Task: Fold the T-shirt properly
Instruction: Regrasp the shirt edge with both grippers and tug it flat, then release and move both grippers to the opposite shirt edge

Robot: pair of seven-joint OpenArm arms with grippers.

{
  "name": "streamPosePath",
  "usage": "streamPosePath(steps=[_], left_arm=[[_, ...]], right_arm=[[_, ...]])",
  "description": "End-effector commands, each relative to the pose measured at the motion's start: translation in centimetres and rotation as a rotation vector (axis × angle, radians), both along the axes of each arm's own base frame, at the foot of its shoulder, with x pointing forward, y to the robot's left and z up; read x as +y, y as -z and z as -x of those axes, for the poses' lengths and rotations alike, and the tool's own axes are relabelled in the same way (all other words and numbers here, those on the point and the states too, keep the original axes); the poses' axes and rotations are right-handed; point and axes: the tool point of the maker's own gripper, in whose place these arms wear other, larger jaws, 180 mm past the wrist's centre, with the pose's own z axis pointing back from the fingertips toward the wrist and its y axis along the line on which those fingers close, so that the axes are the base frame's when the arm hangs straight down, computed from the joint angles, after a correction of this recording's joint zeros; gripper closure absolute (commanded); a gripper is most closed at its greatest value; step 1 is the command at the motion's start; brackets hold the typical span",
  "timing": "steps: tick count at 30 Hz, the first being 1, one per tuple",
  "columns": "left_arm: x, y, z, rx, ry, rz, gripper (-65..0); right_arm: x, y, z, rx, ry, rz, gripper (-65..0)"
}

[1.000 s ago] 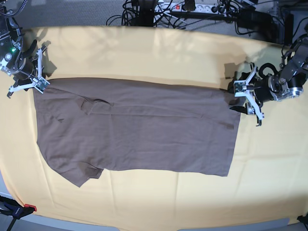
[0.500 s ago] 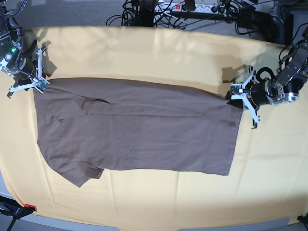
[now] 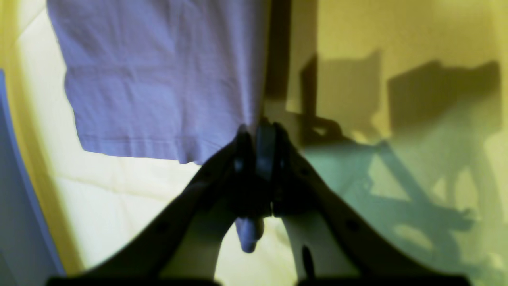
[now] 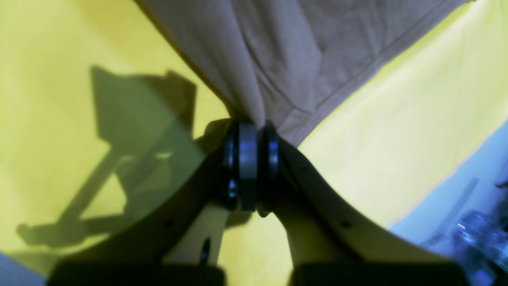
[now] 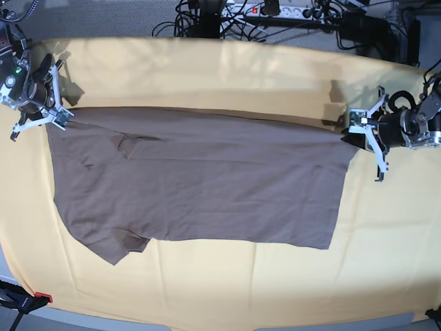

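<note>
From my station I see the T-shirt (image 5: 200, 179) stretched across the middle of the base frame, its long upper edge held up above the yellow cloth and drawn into a nearly straight line between the two arms. A sleeve (image 5: 114, 245) sticks out at the lower left of the frame.

The right gripper (image 5: 58, 117) sits at the upper left of the base frame, at the shirt's top left corner. In its wrist view my right gripper (image 4: 254, 131) has its fingers clenched on a bunched fold of the T-shirt (image 4: 301, 51), the fabric fanning toward the top of the frame.

The left gripper (image 5: 353, 127) is at the right of the base frame, on the shirt's top right corner. Its wrist view shows the left gripper (image 3: 258, 135) clamped on the corner of the T-shirt (image 3: 158, 75), with the hem running across the left half of the frame and a scrap of fabric poking out below the pads.

Cables (image 5: 275, 17) lie past the cloth's far edge, along the top of the frame. I see no containers on the cloth.
</note>
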Motion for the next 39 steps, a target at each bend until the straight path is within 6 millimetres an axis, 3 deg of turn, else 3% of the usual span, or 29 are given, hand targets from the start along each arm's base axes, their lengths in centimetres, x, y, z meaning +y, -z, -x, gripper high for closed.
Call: streamPosePath(steps=[1,8,22,30,39], left_arm=[[0.8,-1.5,-0.6,-0.027,-0.003,-0.018,0.0],[0.0,-2.4,1.7,0.053,0.058,-0.019,0.0],[-1.3,-5.2,4.5,0.110,0.114,0.061,0.0],[-1.1,-3.6,7.4,0.198,0.122,0.040,0.0],[-1.1,-2.3,9.3,0.263,0.120,0.042,0.0]], right_arm=[[-1.1,-1.7,-0.9,-0.033,-0.008,0.062,0.0],[-0.3,-3.2,-0.4,0.012,-0.013,0.044,0.0],[-0.9,-0.9,3.9,0.171,-0.022,0.074,0.0],[-2.0,-0.2,6.5,0.264,-0.029,0.129,0.0],[-1.9,-0.1,6.6,0.269,-0.030,0.115,0.0]])
